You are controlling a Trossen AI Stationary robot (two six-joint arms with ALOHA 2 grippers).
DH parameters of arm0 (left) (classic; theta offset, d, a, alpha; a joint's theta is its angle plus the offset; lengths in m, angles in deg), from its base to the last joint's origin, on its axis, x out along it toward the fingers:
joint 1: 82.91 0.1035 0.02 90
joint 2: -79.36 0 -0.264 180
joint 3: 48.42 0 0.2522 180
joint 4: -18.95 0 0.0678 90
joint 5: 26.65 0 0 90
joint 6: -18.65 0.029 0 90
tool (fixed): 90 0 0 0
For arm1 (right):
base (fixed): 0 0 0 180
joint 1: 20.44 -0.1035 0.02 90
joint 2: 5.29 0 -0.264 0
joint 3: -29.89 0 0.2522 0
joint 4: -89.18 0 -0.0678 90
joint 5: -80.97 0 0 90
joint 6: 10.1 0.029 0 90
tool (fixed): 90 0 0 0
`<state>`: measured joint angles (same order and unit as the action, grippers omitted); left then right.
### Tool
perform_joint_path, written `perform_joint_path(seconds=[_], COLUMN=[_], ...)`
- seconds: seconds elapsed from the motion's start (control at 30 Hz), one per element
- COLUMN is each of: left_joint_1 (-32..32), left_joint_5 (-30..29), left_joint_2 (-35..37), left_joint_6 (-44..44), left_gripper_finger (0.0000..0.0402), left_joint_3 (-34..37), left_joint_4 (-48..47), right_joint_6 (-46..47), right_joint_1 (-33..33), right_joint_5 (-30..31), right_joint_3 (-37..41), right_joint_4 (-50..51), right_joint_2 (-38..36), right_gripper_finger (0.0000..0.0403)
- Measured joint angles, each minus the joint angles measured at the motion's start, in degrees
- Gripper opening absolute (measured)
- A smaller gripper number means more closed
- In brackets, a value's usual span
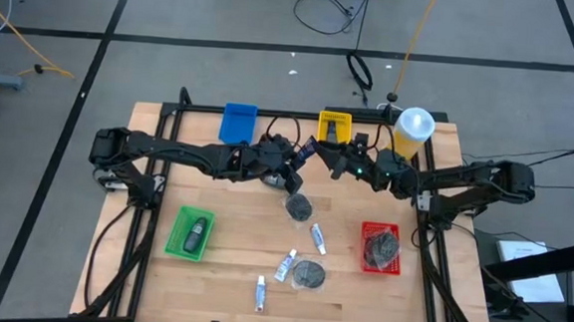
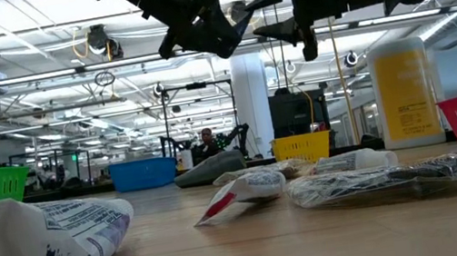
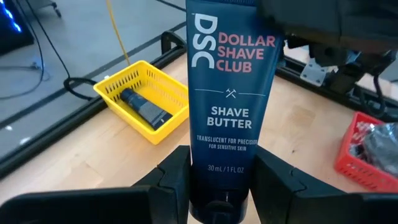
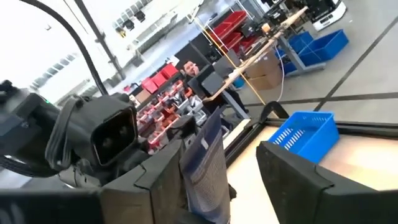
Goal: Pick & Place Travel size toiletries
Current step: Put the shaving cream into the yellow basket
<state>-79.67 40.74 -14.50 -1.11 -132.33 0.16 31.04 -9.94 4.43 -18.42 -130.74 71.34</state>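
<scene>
Four trays: blue [image 1: 238,121], yellow [image 1: 334,125], green [image 1: 191,233], red [image 1: 381,248]. Left gripper [image 3: 221,180] clenched on dark tube [image 3: 227,93], raised above desk's [image 1: 231,267] rear centre; right gripper [image 4: 239,180] released alongside. Six toiletries loose mid-desk. Wooden top.

Wooden table [image 1: 232,248] carries blue tray [image 1: 239,120], yellow tray [image 1: 334,125], green tray [image 1: 191,233], red tray [image 1: 381,248], loose toiletries [image 1: 301,252]

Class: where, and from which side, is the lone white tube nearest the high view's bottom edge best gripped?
Across its middle, straight down from above: the white tube lies flat, long and narrow, with bare table on both long sides, so the fingers should fit astride it.
</scene>
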Motion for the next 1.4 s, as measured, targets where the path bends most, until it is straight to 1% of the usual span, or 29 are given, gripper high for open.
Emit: perform_joint_path(seconds=[0.13, 0.3, 0.5, 0.63, 0.73, 0.8, 1.03, 1.1, 1.17, 1.3, 1.4], left_joint_1=[0.0, 0.0, 0.0, 0.0, 0.0, 0.0, -0.1, -0.3, -0.4, -0.8, -0.8], left_joint_5=[0.0, 1.2, 1.3, 1.1, 1.0, 1.0, 1.6, 2.0, 2.1, 2.2, 2.4], left_joint_2=[0.0, 0.0, 0.0, 0.0, 0.0, 0.0, 0.0, 0.0, 0.0, 0.0, 0.0], left_joint_6=[2.7, 7.5, 10.3, 10.5, 10.7, 10.6, 10.6, 10.6, 10.7, 12.3, 12.0], left_gripper_finger=[0.0124, 0.0124, 0.0124, 0.0124, 0.0124, 0.0124, 0.0127, 0.0137, 0.0156, 0.0211, 0.0255], left_joint_3=[0.0, 0.0, 0.0, 0.0, 0.0, 0.0, 0.0, 0.0, 0.0, 0.0, 0.0], left_joint_4=[0.0, 0.0, 0.0, -0.4, -0.4, -0.4, -1.7, -2.2, -2.2, -2.2, -2.4], right_joint_6=[0.9, 2.1, 2.1, 2.3, 2.3, 2.3, 2.0, 1.5, 1.1, -1.2, -2.3], right_joint_1=[0.0, 0.0, 0.0, 0.0, 0.0, 0.0, 0.0, 0.0, 0.0, 0.0, 0.5], right_joint_5=[-0.5, -3.2, -3.5, -3.1, -2.9, -2.8, -2.9, -3.0, -3.0, -3.0, -3.1], right_joint_3=[0.0, 0.0, 0.0, 0.0, 0.0, 0.0, 0.0, 0.0, 0.0, 0.0, 0.0], right_joint_4=[0.4, 0.8, 0.8, 2.2, 3.1, 3.8, 4.3, 4.5, 4.6, 4.5, 5.1], right_joint_2=[0.1, 0.1, 0.1, 0.1, 0.1, 0.1, 0.1, 0.1, 0.1, 0.1, -0.3], right_gripper_finger=[0.0174, 0.0141, 0.0081, 0.0036, 0.0011, 0.0005, 0.0002, 0.0001, 0.0000, 0.0000, 0.0000])
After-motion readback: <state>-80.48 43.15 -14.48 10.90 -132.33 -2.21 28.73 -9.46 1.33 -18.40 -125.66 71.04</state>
